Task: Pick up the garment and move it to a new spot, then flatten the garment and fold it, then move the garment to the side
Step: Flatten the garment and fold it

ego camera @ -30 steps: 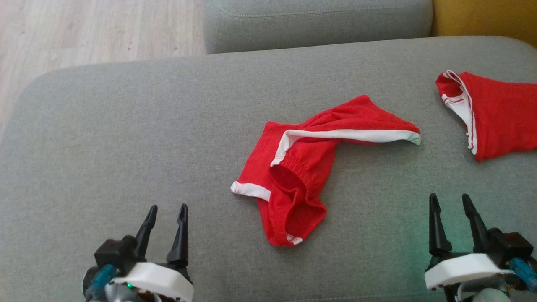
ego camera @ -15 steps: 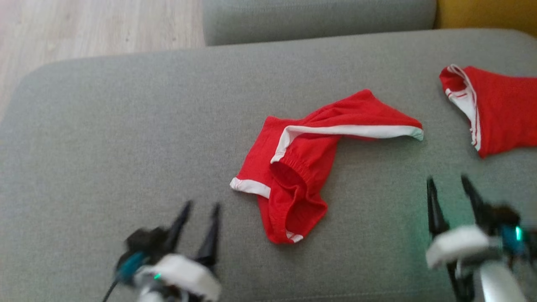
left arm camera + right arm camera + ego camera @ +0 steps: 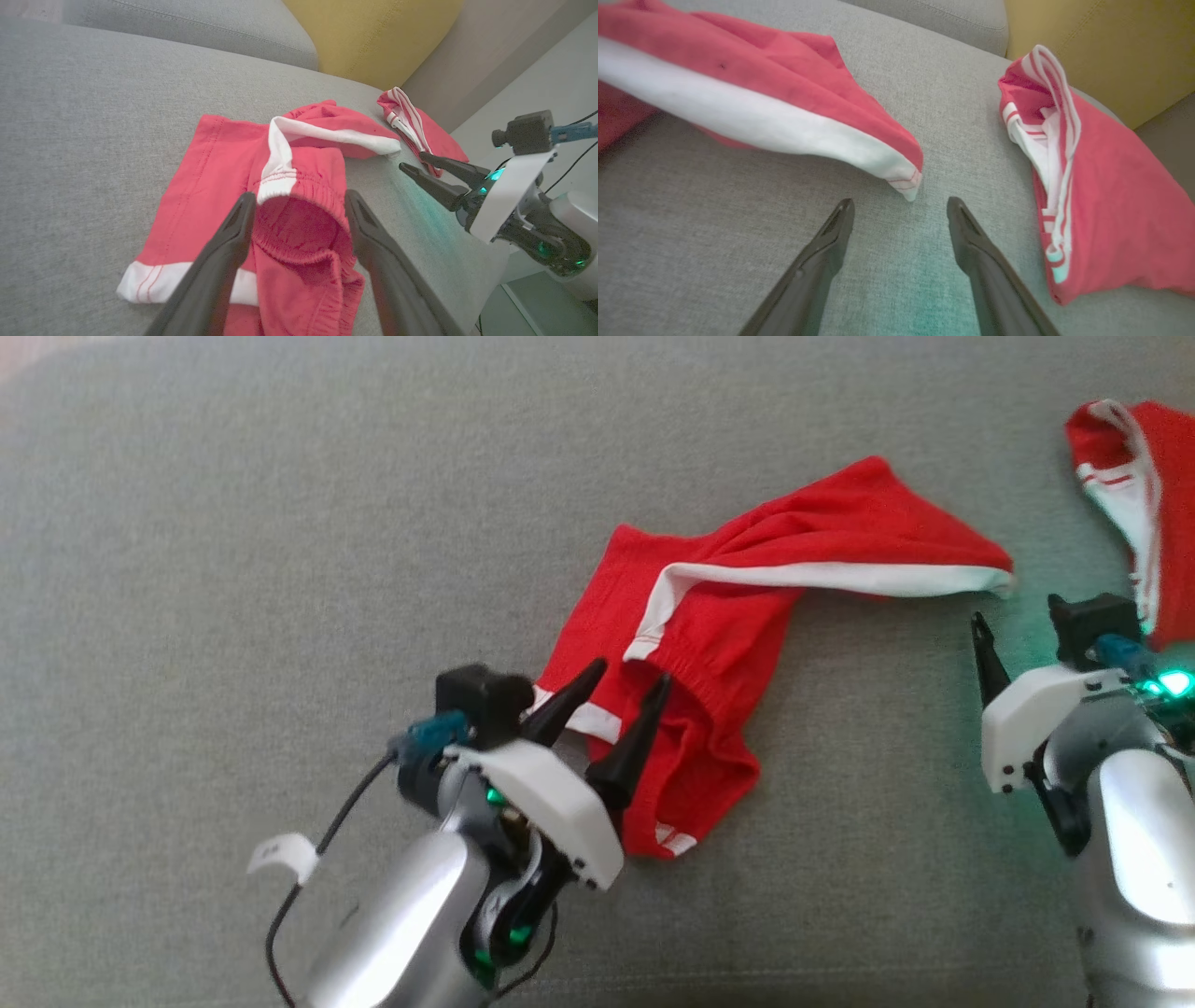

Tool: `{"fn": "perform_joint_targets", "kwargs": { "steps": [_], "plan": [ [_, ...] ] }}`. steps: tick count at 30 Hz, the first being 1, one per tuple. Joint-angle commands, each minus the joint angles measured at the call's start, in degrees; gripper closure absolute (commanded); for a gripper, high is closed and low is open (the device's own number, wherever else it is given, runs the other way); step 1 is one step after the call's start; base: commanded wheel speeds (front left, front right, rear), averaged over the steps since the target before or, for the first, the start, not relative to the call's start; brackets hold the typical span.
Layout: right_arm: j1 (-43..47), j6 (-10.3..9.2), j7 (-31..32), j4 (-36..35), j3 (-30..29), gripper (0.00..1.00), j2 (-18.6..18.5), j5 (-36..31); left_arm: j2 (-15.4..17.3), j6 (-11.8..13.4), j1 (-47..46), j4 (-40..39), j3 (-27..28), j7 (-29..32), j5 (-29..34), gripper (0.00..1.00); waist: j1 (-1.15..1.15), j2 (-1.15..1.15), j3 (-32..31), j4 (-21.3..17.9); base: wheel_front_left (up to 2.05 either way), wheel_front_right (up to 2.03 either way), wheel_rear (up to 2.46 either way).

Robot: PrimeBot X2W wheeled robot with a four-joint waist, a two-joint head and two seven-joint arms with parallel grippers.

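Observation:
A red garment (image 3: 747,607) with white trim lies crumpled on the grey sofa cushion (image 3: 233,523). My left gripper (image 3: 630,674) is open, its two dark fingers straddling the elastic waistband opening at the garment's near left end. In the left wrist view the left gripper (image 3: 300,196) frames that gathered waistband of the garment (image 3: 210,186), with nothing clamped. My right gripper (image 3: 1018,616) is open just short of the garment's white-hemmed right corner. From the right wrist, that gripper (image 3: 901,200) stands over bare cushion, the garment's corner (image 3: 784,93) just beyond the fingertips.
A second red and white garment (image 3: 1134,495) lies at the far right, close beside my right gripper, also seen as a folded piece (image 3: 1111,186). A yellow cushion (image 3: 373,37) and a grey back cushion (image 3: 187,23) stand behind. The seat's right edge drops off near my right arm.
The head camera has dipped closer to the cushion. My left gripper moved forward and right onto the garment's waistband. My right gripper advanced towards the white-hemmed corner. Both stayed open.

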Motion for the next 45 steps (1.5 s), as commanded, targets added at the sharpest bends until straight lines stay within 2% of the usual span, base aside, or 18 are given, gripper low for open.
{"fn": "perform_joint_targets", "kwargs": {
  "steps": [1,12,21,39,40,41,42,45],
  "plan": [
    [-2.42,-0.04,0.17,-1.35,1.41,0.00,-1.43,-0.28,-0.04,0.55,-2.88,-1.82,1.07,0.04,-0.90,0.00,-0.01,0.00,1.28,0.70,0.00,0.00,0.00],
    [-6.95,-0.04,-1.80,4.06,2.36,0.00,-2.43,-1.61,-0.05,3.28,-7.26,-1.31,-1.79,1.07,-3.60,0.00,-0.01,0.00,3.90,0.57,0.00,0.00,0.00],
    [-8.79,-0.04,-3.33,5.81,3.56,0.00,-2.25,-1.33,-0.05,4.74,-8.37,-1.21,-1.54,0.85,-4.59,0.00,-0.01,0.00,4.41,0.73,0.00,0.00,0.00],
    [-11.15,-0.04,-4.18,6.77,6.88,0.00,-1.89,0.87,0.45,4.45,-10.69,2.85,-3.37,2.39,-5.67,0.00,-0.01,0.00,6.64,-0.62,0.00,0.00,0.00],
    [-11.28,-0.04,-4.23,6.88,7.38,0.02,-1.79,1.42,0.48,4.33,-10.77,3.01,-3.50,2.56,-5.74,0.53,-0.01,0.00,6.71,-0.70,0.00,0.00,0.00],
    [-11.41,-0.04,-4.25,6.98,7.77,0.47,-1.73,2.08,0.53,4.03,-10.81,3.17,-3.82,2.98,-5.84,0.98,-0.01,0.00,6.75,-0.77,0.00,0.00,0.00],
    [-11.53,-0.04,-4.14,7.22,8.35,1.00,-1.79,2.81,0.58,3.64,-10.83,3.21,-4.11,3.30,-6.00,1.00,-0.01,0.00,6.75,-0.82,0.00,0.00,0.00],
    [-11.63,-0.04,-3.97,7.47,9.45,1.00,-2.25,5.44,1.07,2.83,-10.73,3.08,-4.75,4.04,-6.24,1.00,-0.01,0.00,6.14,-0.99,0.00,0.00,0.00]
  ]
}}
